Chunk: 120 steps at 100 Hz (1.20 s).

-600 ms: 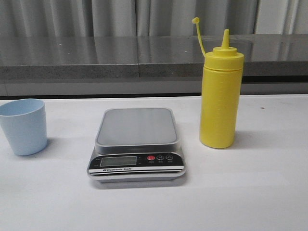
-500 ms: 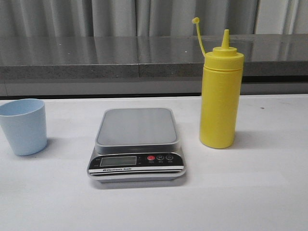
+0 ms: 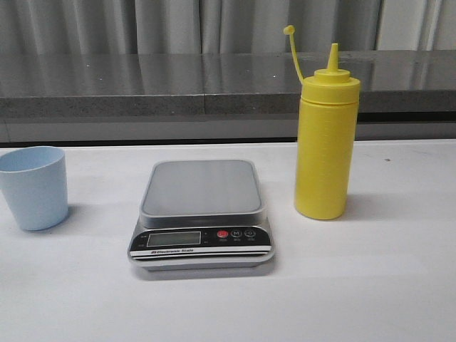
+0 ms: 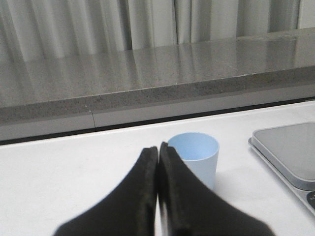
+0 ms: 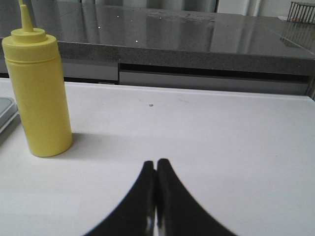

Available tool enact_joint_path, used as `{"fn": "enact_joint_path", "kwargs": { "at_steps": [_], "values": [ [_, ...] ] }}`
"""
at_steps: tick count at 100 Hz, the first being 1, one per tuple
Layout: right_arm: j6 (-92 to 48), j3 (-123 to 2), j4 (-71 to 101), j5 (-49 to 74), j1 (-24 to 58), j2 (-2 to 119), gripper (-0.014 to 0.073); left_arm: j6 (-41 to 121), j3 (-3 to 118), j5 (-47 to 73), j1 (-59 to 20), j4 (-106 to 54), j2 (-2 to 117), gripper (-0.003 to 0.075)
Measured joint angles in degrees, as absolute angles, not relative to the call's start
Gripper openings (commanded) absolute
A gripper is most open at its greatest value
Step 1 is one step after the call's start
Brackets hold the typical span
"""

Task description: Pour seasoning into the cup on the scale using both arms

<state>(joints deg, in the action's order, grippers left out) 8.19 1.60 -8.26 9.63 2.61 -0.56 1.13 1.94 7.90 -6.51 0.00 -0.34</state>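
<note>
Scale [image 3: 202, 214] at centre of white table [image 3: 370, 285], platform bare, display panel facing camera. Cup [image 3: 34, 187] upright at scale's 9 o'clock, well apart from it, open end up. Seasoning [image 3: 326, 135] upright at scale's 3 o'clock, near but apart; cap hanging off strap beside nozzle. Left gripper [image 4: 158, 150] clenched, fingers pressed together, holding nothing, just before cup. Right gripper [image 5: 156, 164] clenched likewise, empty, apart from bottle.
</note>
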Motion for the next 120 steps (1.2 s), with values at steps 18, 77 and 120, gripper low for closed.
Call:
{"fn": "enact_joint_path", "kwargs": {
  "at_steps": [18, 77, 120],
  "values": [
    [8.2, 1.6, -8.3, 9.6, 2.6, -0.6, -0.0120, 0.7, 8.1, 9.2, -6.5, -3.7, 5.6, -0.0018],
    [8.2, 1.6, -8.3, 9.6, 2.6, -0.6, -0.0120, 0.6, 43.5, 28.4, -6.5, -9.5, 55.2, -0.0018],
    [8.2, 1.6, -8.3, 9.6, 2.6, -0.6, -0.0120, 0.6, 53.0, 30.9, -6.5, -9.7, 75.7, -0.0011]
  ]
}}
